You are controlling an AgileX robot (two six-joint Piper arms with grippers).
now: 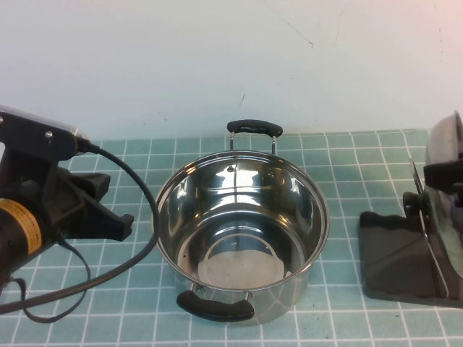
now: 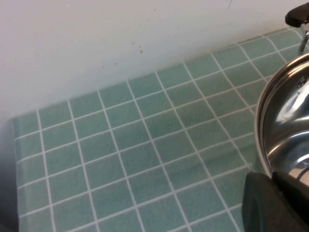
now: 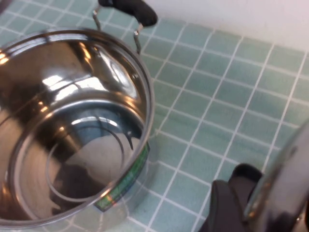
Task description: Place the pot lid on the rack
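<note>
Glass lid (image 1: 447, 210) standing on edge at rack (image 1: 394, 253), desk's R side, R gripper (image 1: 443, 173) at its upper edge; grip unclear. L gripper (image 1: 108, 217) idling L of pot (image 1: 242, 231), state unclear. Lid prob. stiff, slick, lightish; knob = best hold.

The table (image 1: 347, 155) has green tiles, and on it sit a shiny pot (image 1: 242, 228) and the dark rack (image 1: 394, 256) beside it
</note>
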